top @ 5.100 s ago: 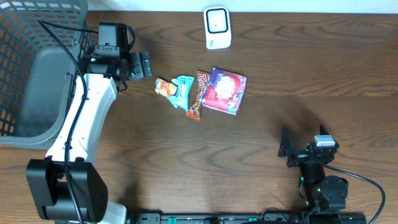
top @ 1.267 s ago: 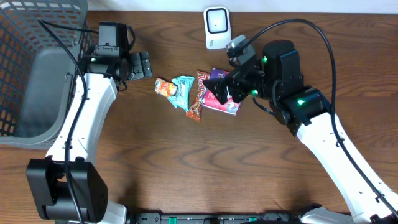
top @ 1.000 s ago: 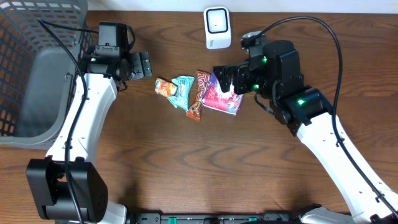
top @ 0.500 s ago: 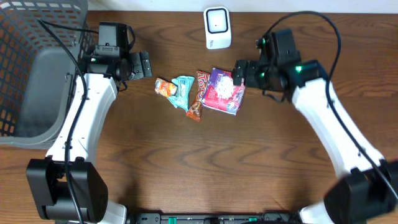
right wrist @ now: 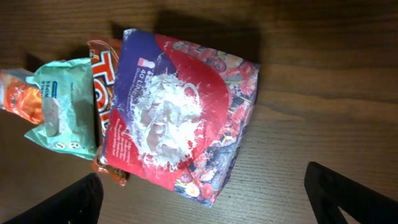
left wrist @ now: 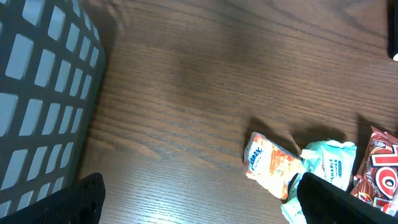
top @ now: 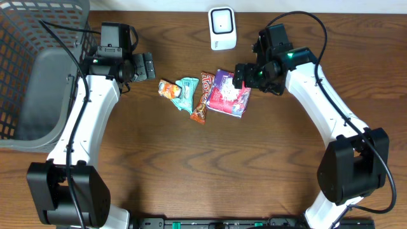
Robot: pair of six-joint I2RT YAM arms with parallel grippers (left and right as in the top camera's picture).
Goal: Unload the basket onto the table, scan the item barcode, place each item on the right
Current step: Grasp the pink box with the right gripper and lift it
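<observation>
One grey basket [top: 25, 70] stood at the left of your dark wooden table [top: 191, 165]. Your left gripper [top: 150, 65] hung released, empty. The purple box [top: 230, 92] lay mid-table near a white scanner [top: 222, 28], with your right gripper [top: 241, 75] spread wide at its right edge.

A dark brown bench [top: 191, 165] with a bold wood grain fills the overhead view under even light. A grey mesh basket [top: 19, 38] sits at its left end, and a pale strip [top: 318, 5] runs along the far edge.

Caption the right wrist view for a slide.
Open right gripper above a purple-and-red packet overlapping an orange candy bar, teal pouch alongside.
</observation>
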